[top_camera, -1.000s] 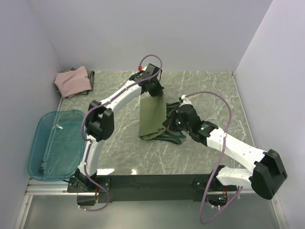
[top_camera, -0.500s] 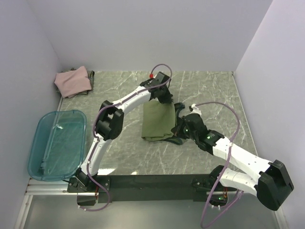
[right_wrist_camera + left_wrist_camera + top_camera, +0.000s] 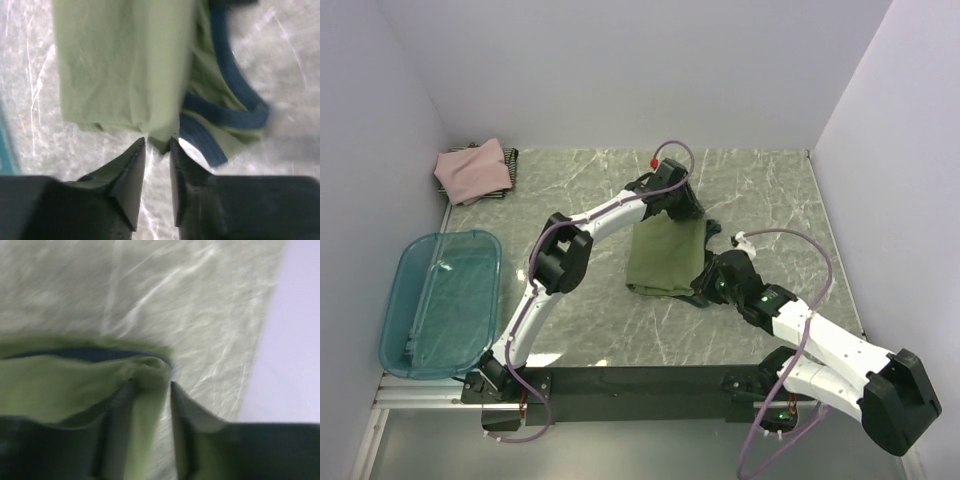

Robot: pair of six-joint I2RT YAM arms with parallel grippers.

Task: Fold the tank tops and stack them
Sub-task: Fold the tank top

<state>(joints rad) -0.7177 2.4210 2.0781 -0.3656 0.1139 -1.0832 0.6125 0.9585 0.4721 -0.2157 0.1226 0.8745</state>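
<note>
The olive-green tank top [image 3: 665, 258] lies folded on the marble table, its navy trim [image 3: 235, 75] poking out on the right side. My left gripper [image 3: 686, 212] is at the cloth's far right corner. In the left wrist view it [image 3: 150, 385] stands open, with a bunched fold of the olive-green tank top [image 3: 60, 380] lying loose between the fingertips. My right gripper [image 3: 706, 286] is at the near right corner, and in the right wrist view it [image 3: 157, 142] is open, with the corner of the olive-green tank top [image 3: 120, 65] just at its tips. The pink tank top [image 3: 472, 170] lies on the dark striped tank top [image 3: 510, 160] at the far left.
A teal plastic bin [image 3: 440, 300] sits on the table at its left edge. Grey walls close in the table at the back and on both sides. Both arms reach over the table's middle.
Both arms swung to the right, carrying the hanging olive cloth over and laying it flat as a fold. Both grippers, shut on the cloth before, have opened.
</note>
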